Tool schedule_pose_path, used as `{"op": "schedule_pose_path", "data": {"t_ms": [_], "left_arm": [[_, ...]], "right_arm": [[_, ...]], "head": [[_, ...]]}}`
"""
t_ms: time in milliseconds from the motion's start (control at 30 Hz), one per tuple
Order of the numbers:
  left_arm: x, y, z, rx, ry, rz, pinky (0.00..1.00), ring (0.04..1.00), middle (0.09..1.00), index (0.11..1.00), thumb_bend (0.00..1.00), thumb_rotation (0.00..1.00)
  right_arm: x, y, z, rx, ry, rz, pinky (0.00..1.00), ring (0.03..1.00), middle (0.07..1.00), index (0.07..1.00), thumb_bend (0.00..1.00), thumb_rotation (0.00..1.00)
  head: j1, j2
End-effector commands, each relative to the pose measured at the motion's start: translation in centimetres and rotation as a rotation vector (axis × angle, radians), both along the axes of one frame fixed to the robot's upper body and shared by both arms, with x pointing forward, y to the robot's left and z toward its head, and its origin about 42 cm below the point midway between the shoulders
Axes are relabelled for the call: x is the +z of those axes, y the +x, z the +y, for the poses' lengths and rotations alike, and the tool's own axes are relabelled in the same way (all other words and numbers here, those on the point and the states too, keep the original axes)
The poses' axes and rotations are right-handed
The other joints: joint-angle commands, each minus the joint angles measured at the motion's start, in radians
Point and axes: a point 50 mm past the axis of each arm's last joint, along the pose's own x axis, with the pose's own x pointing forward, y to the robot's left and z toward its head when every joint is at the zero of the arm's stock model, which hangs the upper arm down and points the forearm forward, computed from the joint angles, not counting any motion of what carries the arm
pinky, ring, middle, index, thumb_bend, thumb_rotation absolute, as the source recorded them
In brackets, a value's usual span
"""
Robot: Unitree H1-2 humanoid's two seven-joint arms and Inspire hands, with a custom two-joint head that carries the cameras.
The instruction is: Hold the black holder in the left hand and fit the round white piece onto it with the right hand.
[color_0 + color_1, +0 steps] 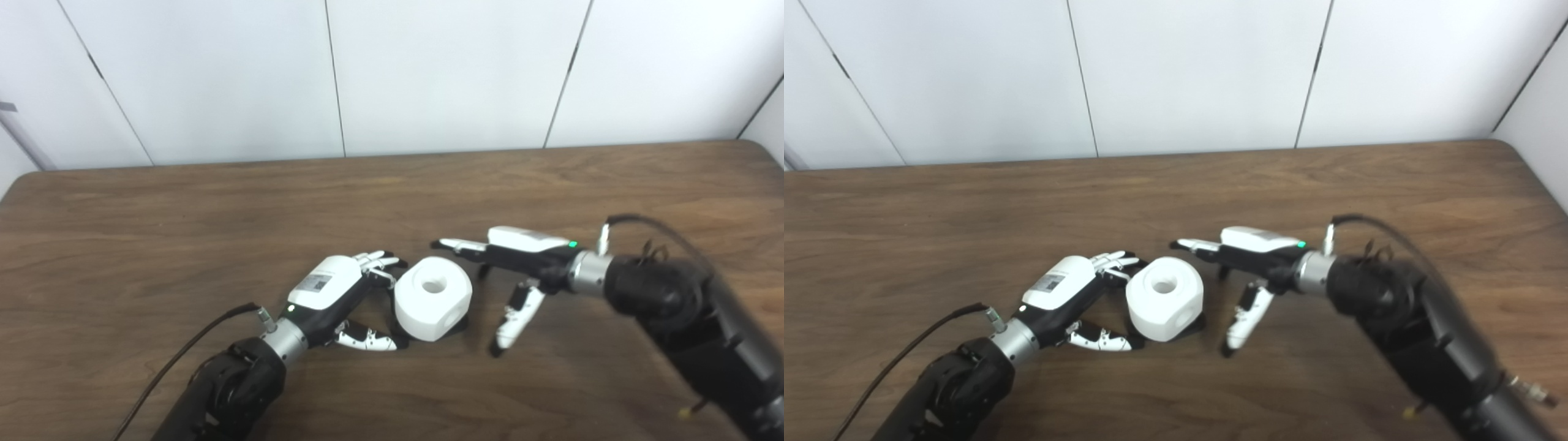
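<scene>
The round white piece (433, 297) with a hole in its top sits on the black holder (459, 324), of which only a dark edge shows under it, near the middle of the table. My left hand (334, 291) lies just left of the piece, open, fingers by its upper left side and thumb by its lower left side; I cannot tell whether they touch. My right hand (520, 257) is open just right of the piece, apart from it, fingers pointing left and thumb hanging down.
The brown wooden table (184, 233) stretches wide on both sides and behind the hands. A white panelled wall (429, 73) stands behind its far edge. A black cable (184, 355) runs along my left forearm.
</scene>
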Motion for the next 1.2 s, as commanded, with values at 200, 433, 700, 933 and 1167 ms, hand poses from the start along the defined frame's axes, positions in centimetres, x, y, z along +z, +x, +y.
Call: {"op": "schedule_pose_path", "data": {"t_ms": [200, 433, 700, 933, 1167], "left_arm": [[-0.9, 0.1, 0.6, 0.005, 0.051, 0.029, 0.91, 0.936, 0.889, 0.483, 0.52, 0.06], [-0.8, 0.2, 0.8, 0.005, 0.056, 0.031, 0.92, 0.940, 0.892, 0.483, 0.52, 0.06], [-0.7, 0.1, 0.8, 0.002, 0.052, 0.030, 0.92, 0.939, 0.890, 0.483, 0.52, 0.06], [-0.8, 0.0, 0.8, 0.003, 0.050, 0.034, 0.91, 0.935, 0.890, 0.484, 0.52, 0.06], [-0.8, -0.1, 1.0, 0.002, 0.039, 0.057, 0.86, 0.913, 0.902, 0.489, 0.52, 0.06]], "right_arm": [[3.7, 0.6, -3.1, -0.053, -0.035, 0.002, 0.73, 0.899, 0.960, 0.984, 0.93, 0.02], [2.3, 0.6, -4.7, -0.262, 0.398, -0.269, 0.51, 0.613, 0.662, 0.646, 0.72, 0.00], [0.0, 0.2, -3.8, -0.497, 0.890, -0.291, 0.56, 0.637, 0.690, 0.670, 0.65, 0.02], [-1.1, -0.3, -3.5, -0.588, 1.052, -0.222, 0.54, 0.666, 0.721, 0.701, 0.64, 0.10], [-1.5, -0.7, -3.3, -0.592, 1.075, -0.207, 0.55, 0.668, 0.729, 0.718, 0.67, 0.08]], "head": [[-0.005, -0.002], [-0.006, -0.006], [-0.009, -0.007], [-0.007, -0.005], [-0.006, -0.004]]}}
